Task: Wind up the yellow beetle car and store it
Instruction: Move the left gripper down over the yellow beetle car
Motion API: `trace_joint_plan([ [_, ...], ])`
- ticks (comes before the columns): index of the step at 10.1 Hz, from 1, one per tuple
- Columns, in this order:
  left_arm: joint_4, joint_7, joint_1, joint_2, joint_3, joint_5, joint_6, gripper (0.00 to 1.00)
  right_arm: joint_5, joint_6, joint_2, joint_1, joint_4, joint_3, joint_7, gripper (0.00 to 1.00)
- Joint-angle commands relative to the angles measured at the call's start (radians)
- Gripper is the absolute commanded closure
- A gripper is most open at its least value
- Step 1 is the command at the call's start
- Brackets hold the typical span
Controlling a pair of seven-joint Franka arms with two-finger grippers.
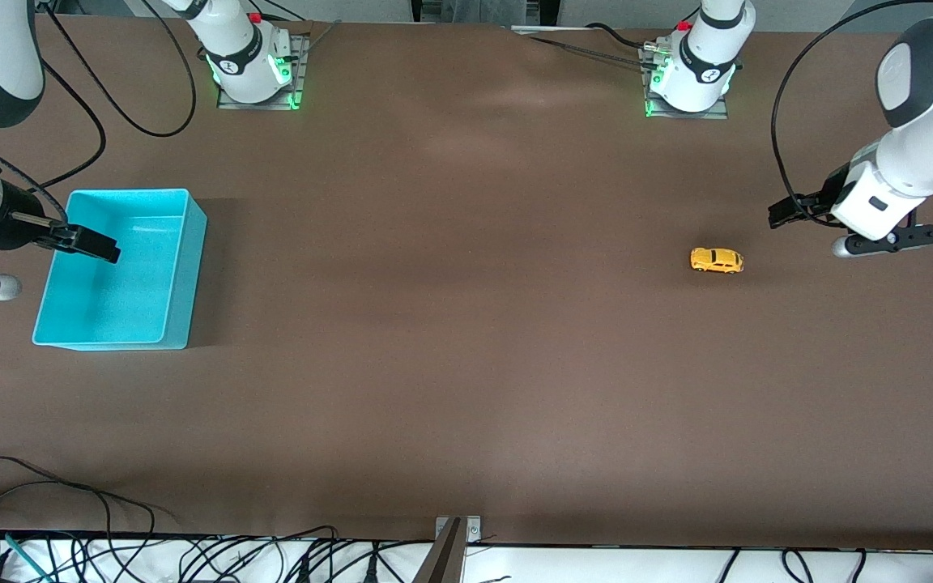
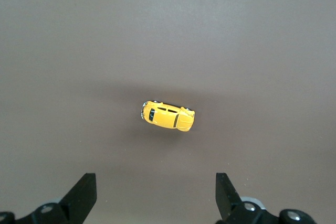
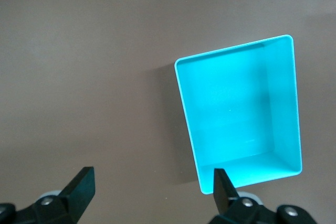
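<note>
Brown table (image 1: 466, 324) | yellow beetle car (image 1: 717, 260) resting | both end effectors wide open, empty

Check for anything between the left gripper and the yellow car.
Nothing visible. The open left gripper hangs over bare table beside the yellow beetle car, toward the left arm's end.

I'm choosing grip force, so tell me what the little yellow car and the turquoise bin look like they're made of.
The yellow beetle car: hard glossy shell, painted metal or plastic, can't tell which; small highlights show on its rounded body. The turquoise bin: probably molded plastic, smooth with a slight sheen; thin even walls, rounded corners, one uniform color, nothing inside.
</note>
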Motion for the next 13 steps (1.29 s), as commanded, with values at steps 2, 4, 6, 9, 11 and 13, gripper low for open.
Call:
trace_joint_plan([
  [2, -0.152, 0.021, 0.008, -0.027, -0.002, 0.004, 0.180, 0.00, -0.001, -0.009, -0.002, -0.005, 0.002, 0.001, -0.018, 0.00],
  [4, -0.241, 0.021, 0.008, -0.027, -0.002, 0.007, 0.312, 0.00, -0.001, -0.009, -0.002, -0.005, 0.002, 0.001, -0.018, 0.00],
  [6, -0.271, 0.021, 0.008, -0.021, -0.004, 0.012, 0.341, 0.00, -0.001, -0.007, -0.001, -0.005, 0.002, 0.001, -0.018, 0.00],
  [9, -0.326, 0.156, 0.010, -0.010, -0.002, 0.013, 0.421, 0.00, -0.001, -0.009, -0.001, -0.005, 0.002, 0.001, -0.016, 0.00],
  [11, -0.328, 0.401, 0.011, 0.007, -0.002, 0.012, 0.444, 0.00, 0.000, -0.011, -0.002, -0.005, 0.002, 0.001, -0.018, 0.00],
  [13, -0.334, 0.647, 0.013, 0.024, -0.001, 0.012, 0.446, 0.00, 0.002, -0.011, -0.002, -0.005, 0.002, 0.002, -0.018, 0.00],
])
